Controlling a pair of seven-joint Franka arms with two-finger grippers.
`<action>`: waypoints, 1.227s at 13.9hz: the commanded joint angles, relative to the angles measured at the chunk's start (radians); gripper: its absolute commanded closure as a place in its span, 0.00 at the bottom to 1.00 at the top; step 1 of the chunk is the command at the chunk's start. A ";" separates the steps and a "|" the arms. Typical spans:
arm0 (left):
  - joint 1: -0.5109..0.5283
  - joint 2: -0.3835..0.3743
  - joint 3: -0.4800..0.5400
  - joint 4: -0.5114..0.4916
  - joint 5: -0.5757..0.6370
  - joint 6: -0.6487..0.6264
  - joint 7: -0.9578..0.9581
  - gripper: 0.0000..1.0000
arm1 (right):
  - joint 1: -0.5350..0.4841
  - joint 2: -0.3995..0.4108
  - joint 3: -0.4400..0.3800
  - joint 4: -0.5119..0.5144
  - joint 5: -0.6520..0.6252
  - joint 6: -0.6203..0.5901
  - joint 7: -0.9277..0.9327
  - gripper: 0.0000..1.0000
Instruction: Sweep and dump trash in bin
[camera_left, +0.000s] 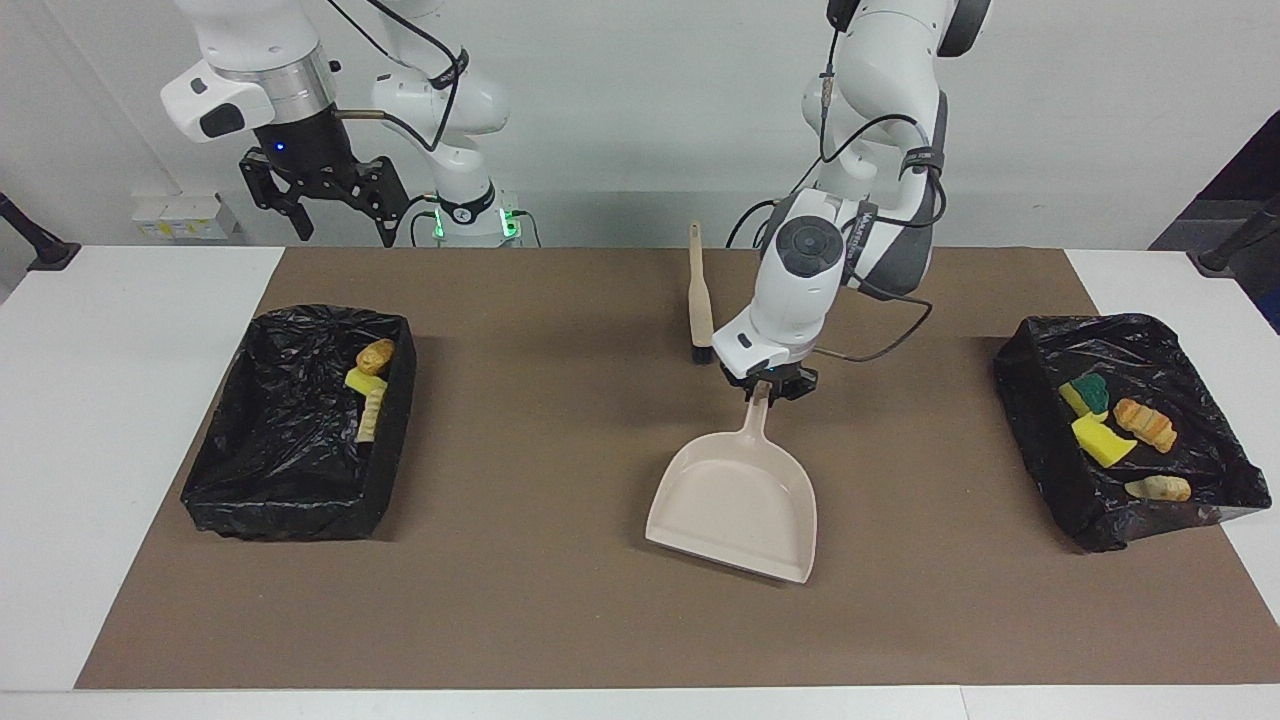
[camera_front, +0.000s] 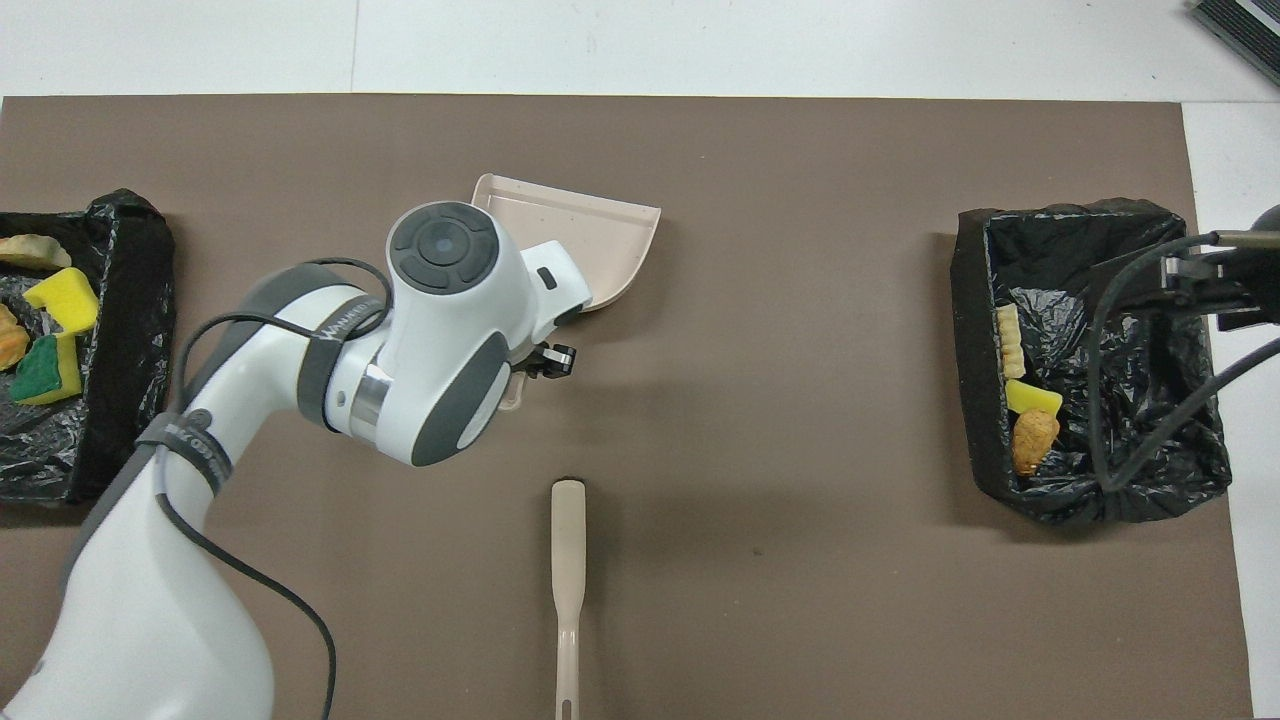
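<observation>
Now the left gripper (camera_left: 766, 390) has its fingers clamped on the empty dustpan (camera_left: 735, 508) handle, mid-surface, likely to park it. Right gripper (camera_left: 320, 195) waits, fingers wide, above its bin (camera_left: 215, 480). Trash (camera_left: 1118, 435) lies in both bins; brush (camera_left: 700, 295) idle.

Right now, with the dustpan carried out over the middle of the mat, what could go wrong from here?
1. The left gripper holds the dustpan only by the end of its thin handle, with the pan hanging off it; it may swing or slip when set down.
2. The brush lies close beside the left arm's wrist, nearer the robots; a turn could knock it.
3. The right gripper waits open over its end, so it cannot steady anything.
</observation>
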 joint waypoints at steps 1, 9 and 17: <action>-0.078 0.033 0.021 0.000 -0.016 0.060 -0.186 1.00 | -0.015 -0.012 0.003 -0.007 0.027 -0.014 -0.024 0.00; 0.118 -0.058 0.035 0.057 -0.004 -0.023 -0.115 0.00 | -0.015 -0.012 0.003 -0.007 0.027 -0.014 -0.024 0.00; 0.418 -0.256 0.035 0.047 -0.008 -0.202 0.344 0.00 | -0.015 -0.012 0.003 -0.006 0.027 -0.014 -0.022 0.00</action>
